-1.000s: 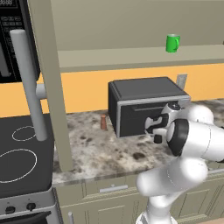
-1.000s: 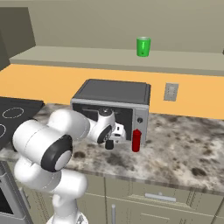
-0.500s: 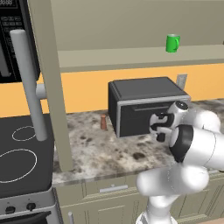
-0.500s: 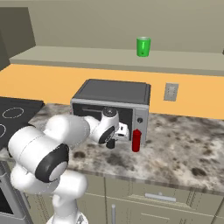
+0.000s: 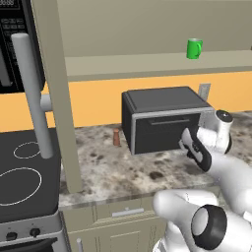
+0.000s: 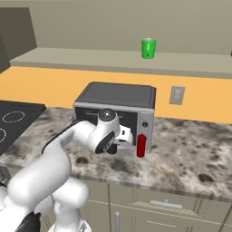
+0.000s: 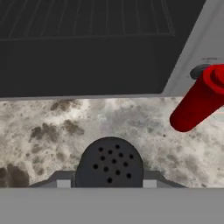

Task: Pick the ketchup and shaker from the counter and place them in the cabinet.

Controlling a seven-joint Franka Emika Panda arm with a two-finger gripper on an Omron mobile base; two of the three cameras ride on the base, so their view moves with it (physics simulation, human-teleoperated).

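Note:
The black shaker [image 7: 109, 168] with its holed, rounded top sits between my fingers, and my gripper [image 7: 107, 183] is shut on it just above the speckled counter [image 7: 87, 127]. To its right stands the red ketchup [image 7: 197, 103], free and apart from the fingers. From the right base view, my gripper [image 6: 117, 144] hangs low in front of the toaster oven, a short way left of the ketchup [image 6: 141, 146]. The open cabinet door [image 5: 51, 88] with its grey bar handle rises at the left, and the cabinet's shelf [image 5: 147, 64] runs above the toaster oven.
The black toaster oven [image 6: 118, 97] stands directly behind my hand. A green mug [image 5: 194, 48] sits on the shelf above. A small reddish-brown shaker [image 5: 116, 137] stands left of the oven. The black stovetop [image 5: 19, 182] lies at the far left.
The jaws are still shut around the black shaker. The hand has shifted only slightly in front of the toaster oven. The ketchup has not moved.

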